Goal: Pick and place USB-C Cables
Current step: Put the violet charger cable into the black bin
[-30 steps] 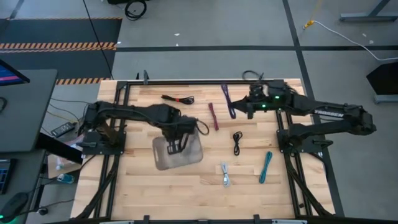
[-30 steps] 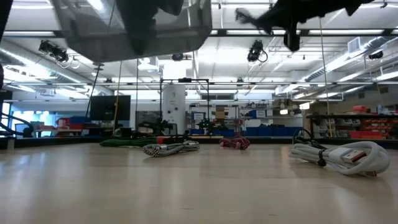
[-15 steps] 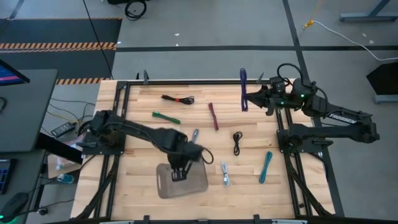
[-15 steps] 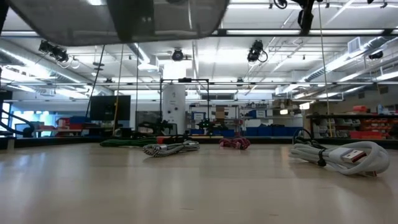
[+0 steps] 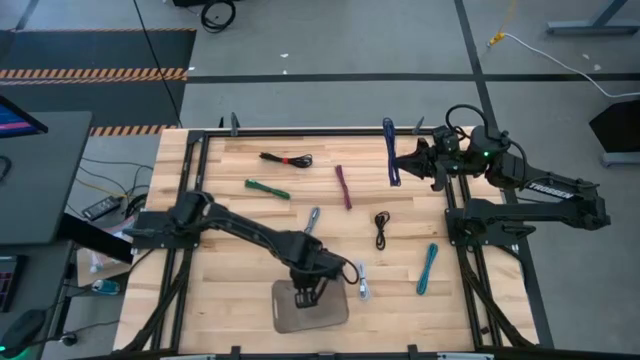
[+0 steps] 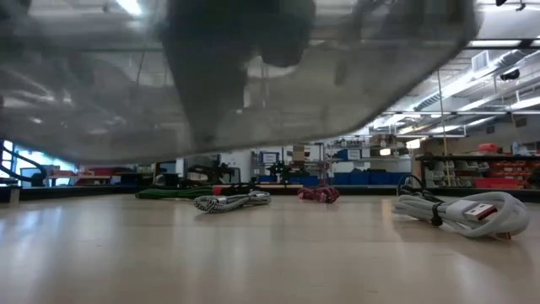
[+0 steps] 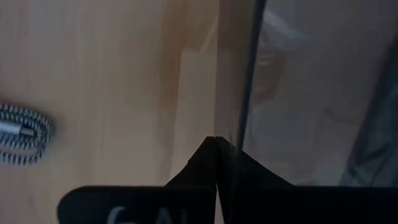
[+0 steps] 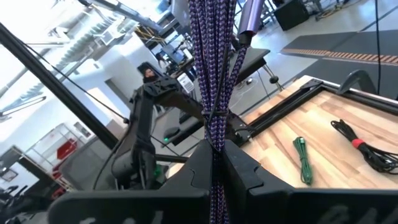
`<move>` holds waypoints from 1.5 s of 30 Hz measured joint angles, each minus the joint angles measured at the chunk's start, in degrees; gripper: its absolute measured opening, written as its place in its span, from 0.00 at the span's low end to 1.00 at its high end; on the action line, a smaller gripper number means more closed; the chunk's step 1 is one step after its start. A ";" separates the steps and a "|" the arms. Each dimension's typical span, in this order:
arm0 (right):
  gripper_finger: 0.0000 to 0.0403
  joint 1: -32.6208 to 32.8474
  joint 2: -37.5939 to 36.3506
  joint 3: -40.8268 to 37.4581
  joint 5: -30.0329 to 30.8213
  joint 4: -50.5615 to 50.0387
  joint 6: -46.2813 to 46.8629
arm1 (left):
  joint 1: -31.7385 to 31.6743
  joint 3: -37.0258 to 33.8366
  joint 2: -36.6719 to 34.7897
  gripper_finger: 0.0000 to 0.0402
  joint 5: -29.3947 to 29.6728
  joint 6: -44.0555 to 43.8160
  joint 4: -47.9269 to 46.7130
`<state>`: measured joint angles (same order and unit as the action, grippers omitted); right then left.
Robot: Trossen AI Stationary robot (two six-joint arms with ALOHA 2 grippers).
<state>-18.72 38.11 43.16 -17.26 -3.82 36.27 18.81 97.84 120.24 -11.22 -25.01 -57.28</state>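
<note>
Left gripper [image 5: 308, 297] is clamped on the wall of the translucent grey rectangular tray [image 5: 330, 312], holding it lifted over the table's near edge, centre — in the low view its underside fills the top of the frame. Right gripper [image 5: 408, 163] at far right is closed on the purple braided cable [image 5: 391, 150], which hangs off the wooden table [image 5: 220, 220]. Rest lie on the wood: black-red cable [image 5: 286, 158] and green cable [image 5: 267, 189] far left, maroon cable [image 5: 344, 187] centre, grey cable [image 5: 313, 218] just beyond the tray, black cable [image 5: 381, 229] mid-right, white cable [image 5: 361, 281] just right of the tray, teal cable [image 5: 428, 269] near right.
</note>
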 joint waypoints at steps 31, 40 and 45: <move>0.04 0.22 0.02 0.00 -1.86 -0.17 0.11 | -4.21 0.00 1.62 0.24 3.28 0.41 -5.29; 0.04 1.33 0.47 0.00 -1.53 -6.45 -1.87 | -8.38 0.07 -14.15 0.25 8.86 -4.76 -4.78; 0.04 5.39 3.07 0.00 2.33 -12.70 -2.80 | -8.06 0.09 -23.49 0.23 21.14 -6.68 -5.76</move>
<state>-13.33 41.18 43.16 -14.93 -16.52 33.47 10.74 97.93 96.75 9.91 -31.69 -63.04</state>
